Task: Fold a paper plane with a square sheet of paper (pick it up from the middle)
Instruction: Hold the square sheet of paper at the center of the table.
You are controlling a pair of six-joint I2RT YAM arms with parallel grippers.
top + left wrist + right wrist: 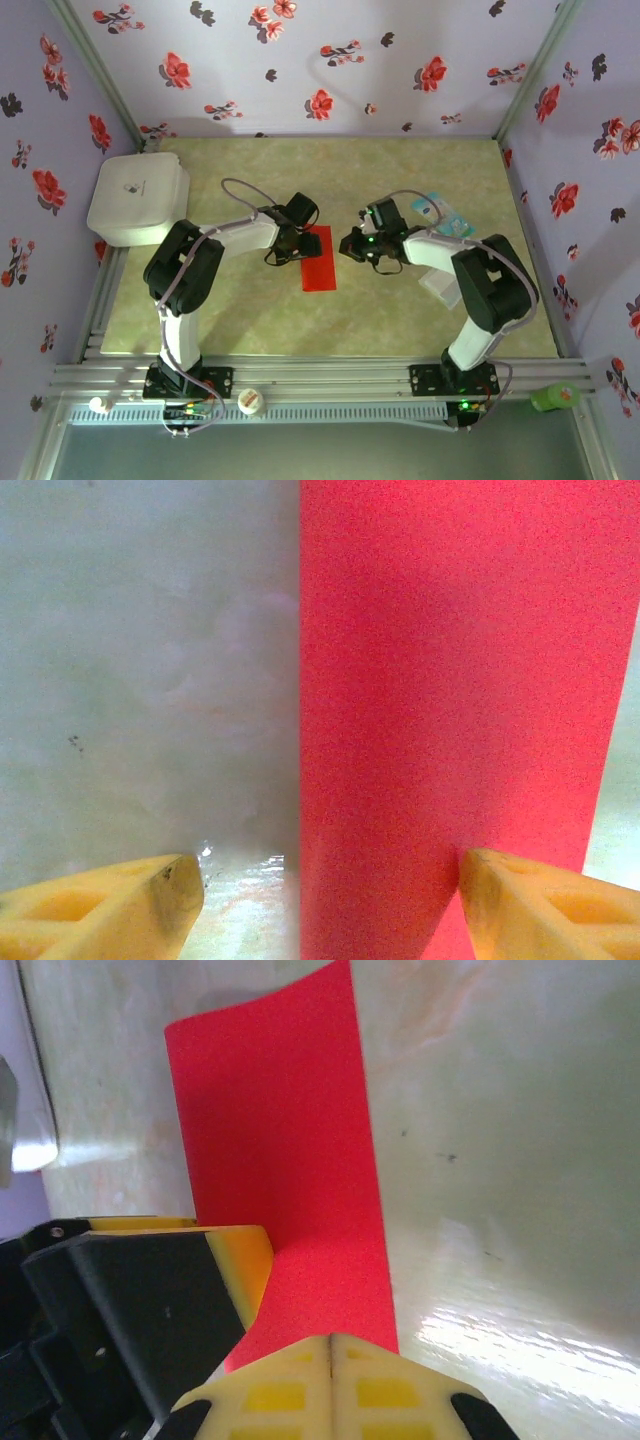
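In the top view the left end effector (297, 246) covers the upper-left edge of the red paper sheet (322, 262), and the right arm (480, 275) hides part of the light-blue-and-white packet (447, 214). In the right wrist view the sheet's near end vanishes behind the right end effector (331, 1345) (its pressed-together fingers (290, 1385) cut by the bottom edge).

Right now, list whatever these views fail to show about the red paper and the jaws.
Top view: part of the left side of the red paper lies under the left arm's wrist; any crease is too small to see.
Left wrist view: the paper runs off the top and bottom edges, cutting off its corners.
Right wrist view: the shut right jaws cover the paper's near end; whether they pinch it is hidden.
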